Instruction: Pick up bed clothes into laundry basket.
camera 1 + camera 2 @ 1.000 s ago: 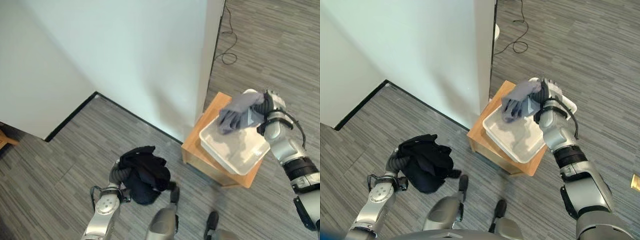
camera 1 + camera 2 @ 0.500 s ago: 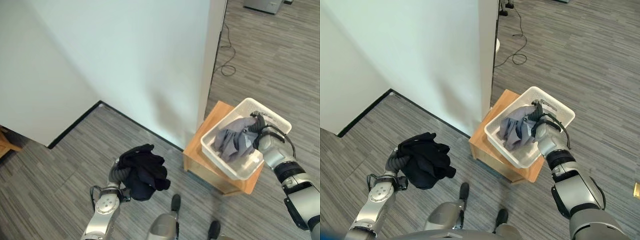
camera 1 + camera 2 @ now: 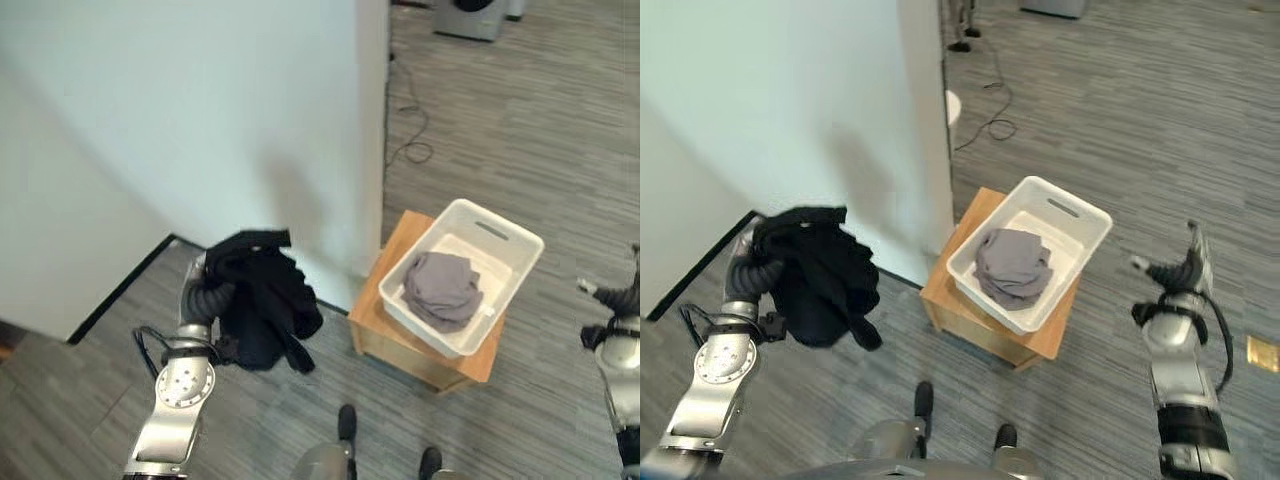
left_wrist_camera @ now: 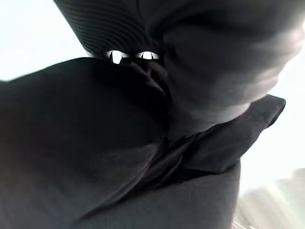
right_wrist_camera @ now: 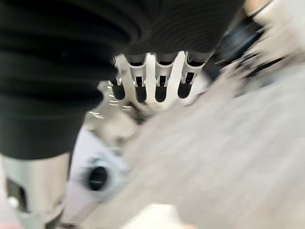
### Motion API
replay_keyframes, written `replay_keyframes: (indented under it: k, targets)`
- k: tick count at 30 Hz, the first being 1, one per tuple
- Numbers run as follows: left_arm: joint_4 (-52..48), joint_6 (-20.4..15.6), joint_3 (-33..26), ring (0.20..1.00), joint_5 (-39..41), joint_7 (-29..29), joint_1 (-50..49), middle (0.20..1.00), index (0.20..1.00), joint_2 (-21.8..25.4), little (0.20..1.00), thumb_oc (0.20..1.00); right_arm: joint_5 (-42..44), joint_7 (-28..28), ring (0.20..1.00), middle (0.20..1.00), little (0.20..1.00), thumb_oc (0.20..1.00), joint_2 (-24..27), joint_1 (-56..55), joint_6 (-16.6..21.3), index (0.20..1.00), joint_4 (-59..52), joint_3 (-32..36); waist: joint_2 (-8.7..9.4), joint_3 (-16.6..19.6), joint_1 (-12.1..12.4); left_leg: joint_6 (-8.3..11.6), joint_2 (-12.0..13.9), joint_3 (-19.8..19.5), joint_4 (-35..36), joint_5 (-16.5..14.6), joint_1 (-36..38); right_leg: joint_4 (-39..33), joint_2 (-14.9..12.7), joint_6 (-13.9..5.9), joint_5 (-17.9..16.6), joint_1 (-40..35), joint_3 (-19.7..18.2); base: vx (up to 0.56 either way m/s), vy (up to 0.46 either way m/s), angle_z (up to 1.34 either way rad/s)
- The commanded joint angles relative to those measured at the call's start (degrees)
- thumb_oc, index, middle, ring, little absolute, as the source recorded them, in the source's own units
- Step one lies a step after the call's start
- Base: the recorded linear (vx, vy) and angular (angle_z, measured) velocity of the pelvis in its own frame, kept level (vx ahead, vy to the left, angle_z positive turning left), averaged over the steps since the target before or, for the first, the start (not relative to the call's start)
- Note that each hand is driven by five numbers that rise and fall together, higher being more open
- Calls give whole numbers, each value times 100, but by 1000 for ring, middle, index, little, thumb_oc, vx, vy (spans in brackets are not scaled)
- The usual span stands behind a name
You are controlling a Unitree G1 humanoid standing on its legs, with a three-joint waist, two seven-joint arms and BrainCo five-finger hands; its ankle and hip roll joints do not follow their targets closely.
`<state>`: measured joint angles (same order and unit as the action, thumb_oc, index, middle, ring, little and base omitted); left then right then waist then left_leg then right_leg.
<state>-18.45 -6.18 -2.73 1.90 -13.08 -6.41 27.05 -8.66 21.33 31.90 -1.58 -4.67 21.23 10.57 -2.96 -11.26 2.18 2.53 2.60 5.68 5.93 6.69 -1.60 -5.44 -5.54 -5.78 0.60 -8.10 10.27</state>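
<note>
1 crumpled grey cloth [image 3: 441,290] in rectangular white plastic basket [image 3: 512,242].

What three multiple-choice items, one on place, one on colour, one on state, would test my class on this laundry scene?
1. Where does the grey garment lie?
A. On the floor
B. Inside the white basket
C. In the right hand

2. What colour is the bundle of clothes held by the left hand?
A. Black
B. Red
C. White

3. What is the state of the right hand?
A. Shut on the basket's rim
B. Shut on a garment
C. Open, holding nothing

Answers: 1 B, the garment sits in a heap within the basket's walls. 2 A, the bundle hangs dark black against the pale wall. 3 C, its fingers are straight and clear of the basket.
</note>
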Motion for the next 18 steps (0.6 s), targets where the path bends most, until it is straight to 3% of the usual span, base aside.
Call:
replay_keyframes:
  k: [1, 4, 6, 8, 10, 11, 13, 14, 18]
  targets:
    - [-230, -484, -37, 200, 1, 129, 467, 200, 200, 168, 200, 200, -292, -198, 1000, 1000, 1000, 1000, 106, 418, 240, 1000, 418, -295, 305, 219, -7, 342, 434, 111, -93, -688, 357, 44, -749, -481, -338, 382, 70, -8, -12, -32]
    - [-543, -544, 225, 200, 433, 278, 1011, 200, 200, 193, 200, 200, -440, -373, 1000, 1000, 1000, 1000, 199, 272, 54, 1000, 2293, -541, 304, 216, -204, 347, 449, 185, -93, -684, 388, 44, -725, -486, -366, 398, -35, 5, -22, -17]
    - [-541, -535, 282, 200, 393, 233, 1192, 200, 200, 218, 200, 200, -400, -391, 1000, 1000, 1000, 1000, 221, 280, 72, 1000, 2729, -549, 301, 196, -237, 352, 457, 196, -93, -685, 397, 45, -717, -485, -364, 404, -50, 3, -20, -7]
    - [-585, -520, 307, 200, 104, 84, 1443, 200, 200, 297, 200, 200, -293, -433, 1000, 1000, 1000, 1000, 225, 166, 34, 1000, 3386, -489, 296, 178, -329, 360, 464, 216, -93, -689, 402, 44, -705, -494, -373, 427, -89, 2, -6, -4]
    - [-321, -344, 277, 200, -975, -475, 1994, 200, 200, 482, 200, 200, -101, -458, 1000, 1000, 1000, 1000, 162, -51, 62, 1000, 4131, -374, 275, 202, -499, 391, 500, 304, -93, -719, 448, 44, -689, -515, -360, 451, -166, 31, -8, -5]
    - [-284, -347, 311, 200, -1004, -507, 2035, 200, 200, 481, 200, 200, -93, -456, 1000, 1000, 1000, 1000, 161, -42, 74, 1000, 4147, -367, 275, 193, -486, 393, 502, 306, -93, -722, 450, 44, -687, -515, -359, 450, -167, 29, -11, -3]
    - [224, -130, 533, 200, -1350, -865, 2727, 200, 200, 570, 200, 200, 29, -470, 1000, 1000, 1000, 1000, 142, -134, 71, 1000, 4447, -409, 238, 217, -650, 417, 525, 373, -93, -707, 474, 44, -669, -524, -371, 469, -199, 15, -13, -11]
    - [1278, 69, 1114, 200, -1429, -1140, 3709, 200, 200, 613, 200, 200, 137, -469, 1000, 1000, 1000, 1000, 175, -113, 76, 1000, 4613, -531, 189, 205, -843, 442, 554, 447, -93, -687, 491, 47, -650, -535, -397, 507, -251, 11, -11, -15]
    - [2605, 260, 1866, 200, -1615, -1255, 4794, 200, 200, 660, 200, 200, 268, -455, 1000, 1000, 1000, 1000, 166, -20, 61, 1000, 4909, -695, 90, 189, -1056, 469, 572, 548, -93, -669, 514, 46, -632, -546, -413, 541, -285, 11, 13, -22]
